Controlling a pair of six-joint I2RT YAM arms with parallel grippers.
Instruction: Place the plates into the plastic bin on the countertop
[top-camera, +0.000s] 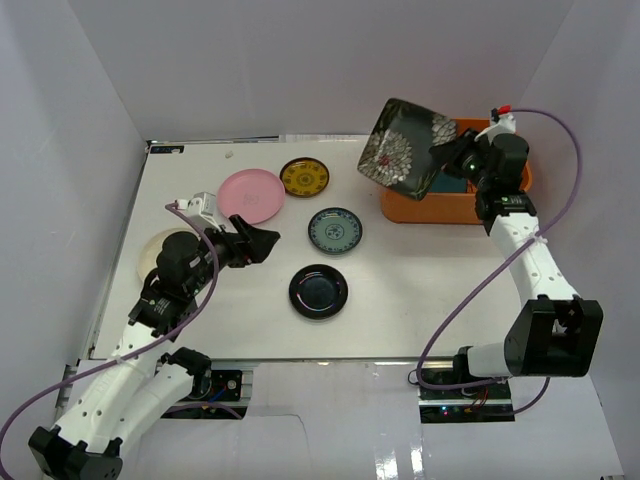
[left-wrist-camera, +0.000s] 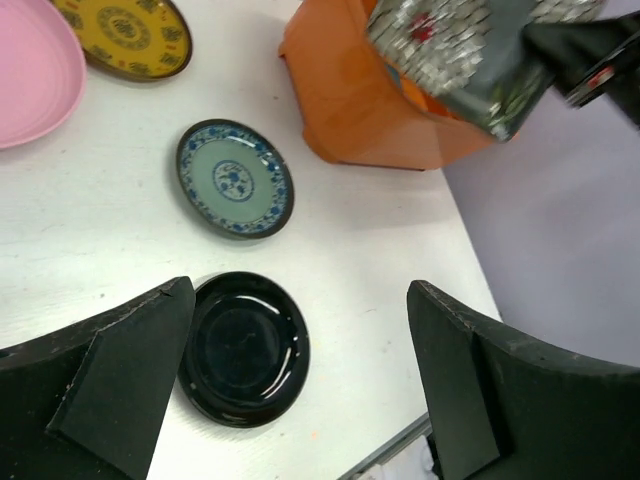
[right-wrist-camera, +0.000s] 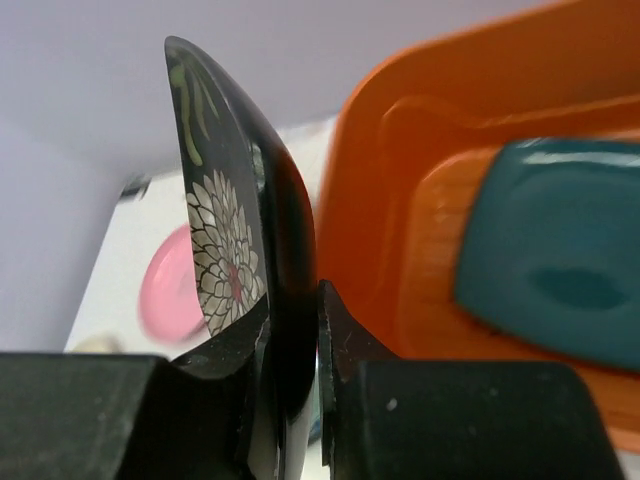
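Note:
My right gripper (top-camera: 445, 160) (right-wrist-camera: 292, 310) is shut on the edge of the black square plate with white flowers (top-camera: 405, 147) (right-wrist-camera: 225, 240). It holds this plate tilted in the air over the left end of the orange plastic bin (top-camera: 450, 208) (right-wrist-camera: 400, 200). A dark teal square plate (right-wrist-camera: 560, 270) lies inside the bin. On the countertop (top-camera: 420, 300) lie the pink (top-camera: 250, 195), yellow-patterned (top-camera: 304, 177), blue-patterned (top-camera: 335, 230) and glossy black (top-camera: 318, 291) (left-wrist-camera: 245, 348) plates. A cream plate (top-camera: 155, 245) is partly hidden under my left arm. My left gripper (top-camera: 262, 243) (left-wrist-camera: 300, 300) hangs open and holds nothing, above the countertop left of the black plate.
Pale walls enclose the countertop on three sides. The bin stands at the back right, close to the right wall. A purple cable (top-camera: 560, 140) loops beside the right arm. A metal edge (top-camera: 300, 360) runs along the near side of the countertop.

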